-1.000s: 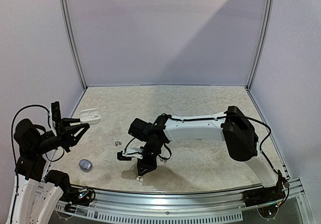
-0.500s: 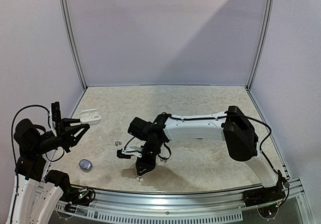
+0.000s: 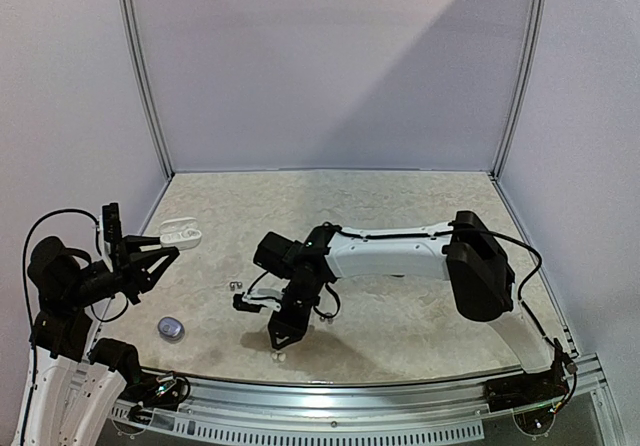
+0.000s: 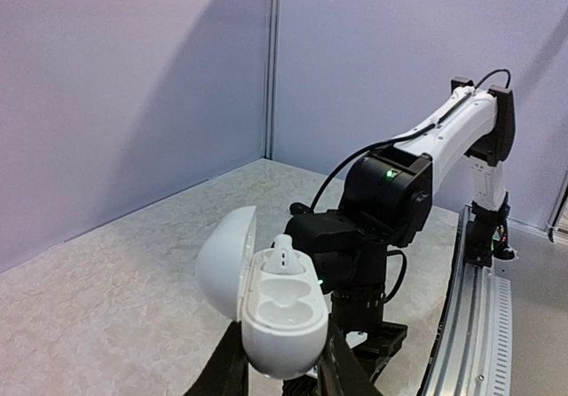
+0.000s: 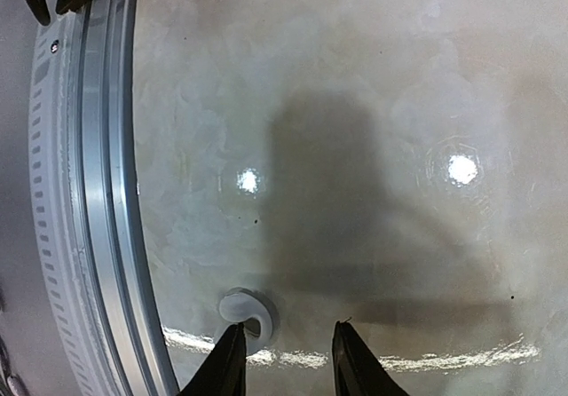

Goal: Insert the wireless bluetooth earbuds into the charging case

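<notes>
A marbled beige table [image 3: 400, 196] meets lilac walls [image 3: 330, 66] and a metal rail [image 3: 350, 396].

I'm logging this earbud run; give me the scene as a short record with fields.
left end effector: holds the charging case, lid open
case contents: one white earbud seated, second slot empty
right end effector: open, low over the table
loose earbud: white, beside right fingers, not gripped
also on table: small grey case

White case [image 4: 277, 320] open, lid swung back left, pinched in left jaws above tabletop [image 3: 420, 206] left edge. One white bud [image 4: 282, 256] sits upright in far slot; near slot unfilled. 2nd white bud [image 5: 235, 304] loose by near edge, abt mid. Tiny silvery buds [image 3: 233, 285] left of centre. Grey pebble case [image 3: 170, 327] shut, near-left corner.
</notes>
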You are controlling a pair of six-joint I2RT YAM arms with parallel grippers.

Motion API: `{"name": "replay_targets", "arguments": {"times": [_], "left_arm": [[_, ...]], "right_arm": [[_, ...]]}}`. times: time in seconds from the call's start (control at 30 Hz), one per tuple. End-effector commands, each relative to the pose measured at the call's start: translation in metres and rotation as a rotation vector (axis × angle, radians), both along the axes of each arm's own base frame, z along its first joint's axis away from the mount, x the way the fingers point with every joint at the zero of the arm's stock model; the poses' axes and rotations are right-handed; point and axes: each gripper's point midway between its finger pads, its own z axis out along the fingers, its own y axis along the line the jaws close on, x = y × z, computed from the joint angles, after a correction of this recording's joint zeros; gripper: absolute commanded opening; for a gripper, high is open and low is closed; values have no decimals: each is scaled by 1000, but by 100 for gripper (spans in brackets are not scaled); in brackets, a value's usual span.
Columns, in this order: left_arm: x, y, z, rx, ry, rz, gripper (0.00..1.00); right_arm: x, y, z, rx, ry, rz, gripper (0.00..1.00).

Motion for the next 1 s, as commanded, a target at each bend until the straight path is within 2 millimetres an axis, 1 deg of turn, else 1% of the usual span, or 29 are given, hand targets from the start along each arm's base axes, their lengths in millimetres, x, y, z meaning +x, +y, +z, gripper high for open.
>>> {"name": "replay_targets", "arguments": {"times": [0.0, 0.1, 0.2, 0.4, 0.67, 0.8, 0.97], "left_arm": [[0, -1, -3, 1, -1, -10, 0], [0, -1, -3, 1, -1, -10, 0], [-1, -2, -4, 1, -1, -13, 0], [-2, -2, -3, 0, -3, -19, 0], [-4, -3, -3, 0, -8, -26, 0], [-4, -4, -3, 0, -9, -27, 0], [-6, -5, -2, 0, -14, -35, 0]], "right_arm": [[-2, -5, 1, -25, -9, -12, 35], [-6, -6, -3, -36, -10, -9, 36], [-9, -8, -11, -63, -19, 0, 39], [-14, -11, -20, -90, -28, 8, 38], [-24, -10, -24, -103, -38, 25, 38], [-28, -11, -23, -108, -36, 25, 34], [-33, -10, -19, -99, -29, 28, 19]]}}
